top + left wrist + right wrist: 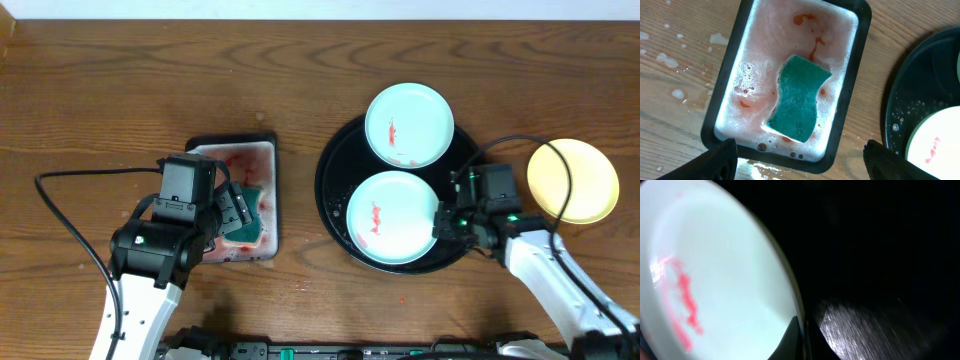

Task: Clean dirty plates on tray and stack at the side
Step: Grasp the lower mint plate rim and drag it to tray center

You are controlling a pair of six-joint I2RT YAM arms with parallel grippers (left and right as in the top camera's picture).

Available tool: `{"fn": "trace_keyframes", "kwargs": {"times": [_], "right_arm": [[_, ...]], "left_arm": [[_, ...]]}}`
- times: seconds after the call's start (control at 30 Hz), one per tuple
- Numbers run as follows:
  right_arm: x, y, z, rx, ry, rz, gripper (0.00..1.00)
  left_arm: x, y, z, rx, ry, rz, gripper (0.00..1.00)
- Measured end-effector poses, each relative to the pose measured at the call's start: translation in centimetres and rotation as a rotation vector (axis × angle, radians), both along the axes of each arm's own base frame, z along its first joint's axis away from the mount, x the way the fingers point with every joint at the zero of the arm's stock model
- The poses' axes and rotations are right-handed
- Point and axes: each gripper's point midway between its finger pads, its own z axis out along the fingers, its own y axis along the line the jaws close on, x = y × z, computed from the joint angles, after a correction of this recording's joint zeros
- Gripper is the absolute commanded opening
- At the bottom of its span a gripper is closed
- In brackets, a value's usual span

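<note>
The black tray [335, 160] holds two mint-white plates, both smeared with red sauce: a far one [408, 124] and a near one [392, 217]. The yellow plate [572, 180] lies on the wood to the right of the tray. My right gripper [440, 222] is shut on the near plate's right rim; in the right wrist view the rim sits between its fingers [802, 340], with the plate [725, 270] to the left and the tray floor [880, 240] to the right. My left gripper [235, 208] is open and empty, above the basin's near edge [800, 162].
A black rectangular basin [232, 150] with pinkish foamy water holds a green sponge [797, 97]. Water drops and a puddle lie on the wood around it. The tray's rim [905, 85] and the near plate [940, 140] show at the right of the left wrist view.
</note>
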Motion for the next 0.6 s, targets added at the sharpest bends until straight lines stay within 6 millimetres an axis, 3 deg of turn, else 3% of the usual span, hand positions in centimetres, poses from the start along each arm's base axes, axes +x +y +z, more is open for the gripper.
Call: {"fn": "trace_keyframes", "kwargs": {"times": [0.03,0.1,0.23,0.47,0.6], "right_arm": [[0.3,0.3,-0.2,-0.002,-0.010,0.014,0.18],[0.3,0.3,-0.1,-0.008,-0.012,0.027,0.27],[-0.1,0.0,1.0,-0.044,0.026,0.074,0.32],[2.8,0.3,8.4,-0.084,-0.096,0.166,0.32],[3.4,0.5,10.3,-0.084,-0.138,0.185,0.32]], "left_arm": [[0.0,0.0,0.0,0.000,0.000,0.000,0.81],[0.0,0.0,0.0,0.000,0.000,0.000,0.81],[0.0,0.0,0.0,0.000,0.000,0.000,0.81],[0.1,0.0,0.1,0.000,-0.004,0.000,0.81],[0.3,-0.1,0.1,-0.003,-0.009,0.002,0.80]]}}
